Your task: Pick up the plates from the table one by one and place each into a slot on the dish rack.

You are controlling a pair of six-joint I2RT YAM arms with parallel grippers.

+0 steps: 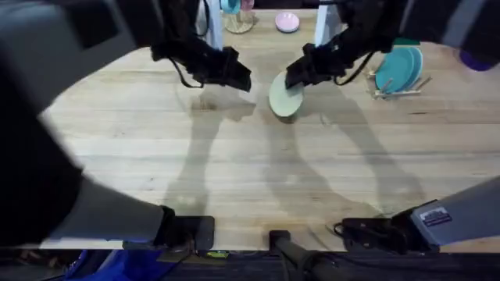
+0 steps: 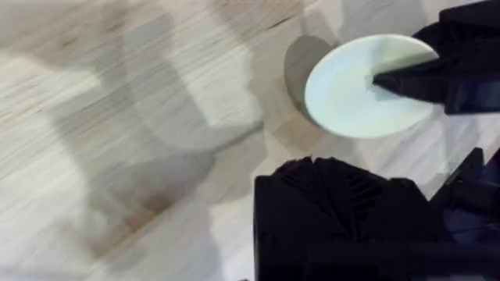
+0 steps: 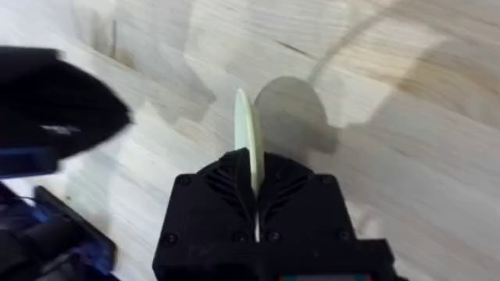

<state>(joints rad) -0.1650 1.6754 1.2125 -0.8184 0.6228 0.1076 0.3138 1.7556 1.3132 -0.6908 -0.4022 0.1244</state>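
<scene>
My right gripper (image 1: 299, 76) is shut on a pale yellow-green plate (image 1: 285, 95), which hangs tilted a little above the table (image 1: 234, 164) at its far middle. The right wrist view shows that plate (image 3: 247, 125) edge-on, pinched between the black fingers (image 3: 211, 195). In the left wrist view the plate (image 2: 351, 94) shows its round face, with the right gripper's finger (image 2: 414, 78) on its rim. My left gripper (image 1: 238, 76) hovers just left of the plate, shut and empty. The dish rack (image 1: 400, 90) stands at the far right with teal-blue plates (image 1: 398, 69) on edge in it.
A small pink dish (image 1: 287, 22) and a pale stand (image 1: 238, 19) sit at the table's far edge. The arms' bases (image 1: 187, 230) line the near edge. The two grippers are close together over the far middle.
</scene>
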